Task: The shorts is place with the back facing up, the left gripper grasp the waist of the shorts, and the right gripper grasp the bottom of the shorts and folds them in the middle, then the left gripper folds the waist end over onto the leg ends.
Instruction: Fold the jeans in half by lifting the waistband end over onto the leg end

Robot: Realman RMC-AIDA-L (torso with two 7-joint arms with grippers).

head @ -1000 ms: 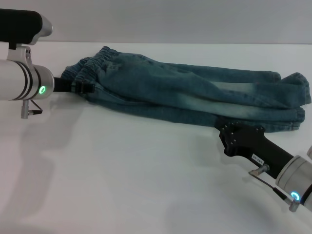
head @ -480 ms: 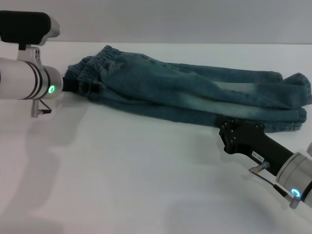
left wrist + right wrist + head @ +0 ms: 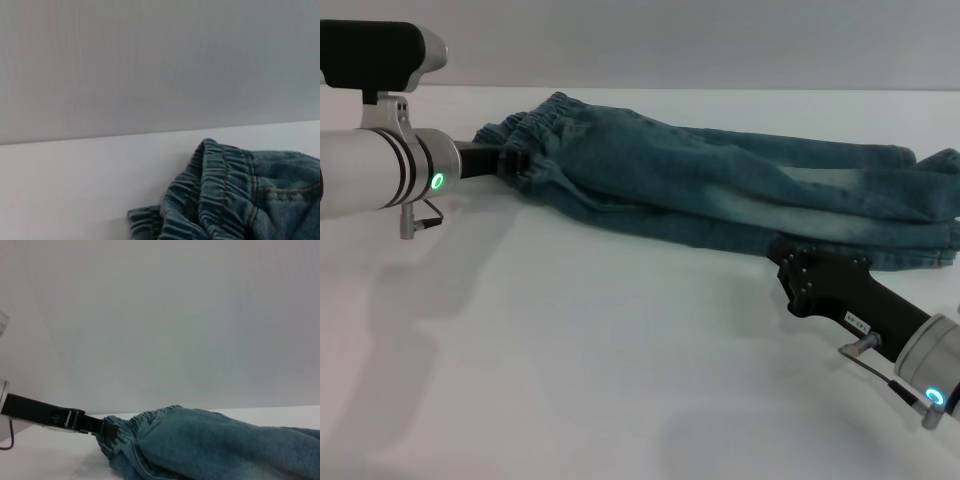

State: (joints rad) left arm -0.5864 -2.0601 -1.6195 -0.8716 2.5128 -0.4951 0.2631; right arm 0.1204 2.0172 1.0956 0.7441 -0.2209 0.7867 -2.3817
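Left gripper (image 3: pixel 498 160): we record its jaws clamped on the gathered elastic waist of the shorts (image 3: pixel 720 195), at the upper left of the head view; the black fingers enter the bunched waistband, and the silver wrist with its green ring light extends to the left edge of the frame. Right gripper (image 3: pixel 790 262): we find it at the lower right of the head view, its black body pressed against the near edge of the leg fabric; its jaws are tucked at the cloth edge and we cannot tell whether they are parted or closed. Shorts: blue denim, folded lengthwise, lying across the upper half of the head view from the waist at upper left to the leg ends at the right edge. The waistband is ruffled and slightly raised where it is held; the left wrist view shows its ribbed elastic at the lower right of that frame. Bench (image 3: pixel 580 360): white, carrying the shorts, with both arms casting soft shadows on it.
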